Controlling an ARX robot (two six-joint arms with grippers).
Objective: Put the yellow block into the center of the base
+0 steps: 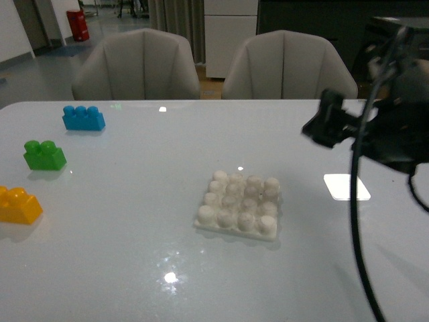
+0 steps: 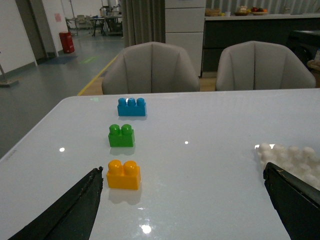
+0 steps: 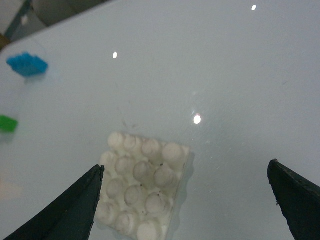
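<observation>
Counting what lies on the white table (image 1: 134, 268), you have three bricks and one plate: one yellow block (image 2: 123, 175), one green brick (image 2: 121, 135), one blue brick (image 2: 132, 106) and one base (image 3: 142, 185). Two grey chairs (image 1: 137, 64) stand at the table's far edge. The yellow block carries two round studs, the green brick two and the blue brick three. The base has sixteen studs in a four-by-four grid. A pinkish sign (image 2: 58, 17) on the far wall is too blurred for you to read.

Your left claw (image 2: 182, 205) stands wide apart, with nothing clamped between its dark fingers (image 2: 75, 207). The yellow block sits upright on the table just ahead of this claw, close beside the tip of one finger and not gripped. The green brick lies further ahead of the claw and the blue brick further again, so the three form a row leading away from it. The block is a glossy yellow-orange, a short oblong about the size of the green brick, and it casts a faint reflection on the tabletop. The base lies by the tip of the left claw's other finger, well apart from the block.

Your right claw (image 3: 180, 205) is likewise spread wide and grips nothing. The base lies flat on the table below it, nearer one finger than the other, with every stud uncovered. The yellow block is well away from this claw, on the far side of the base.
</observation>
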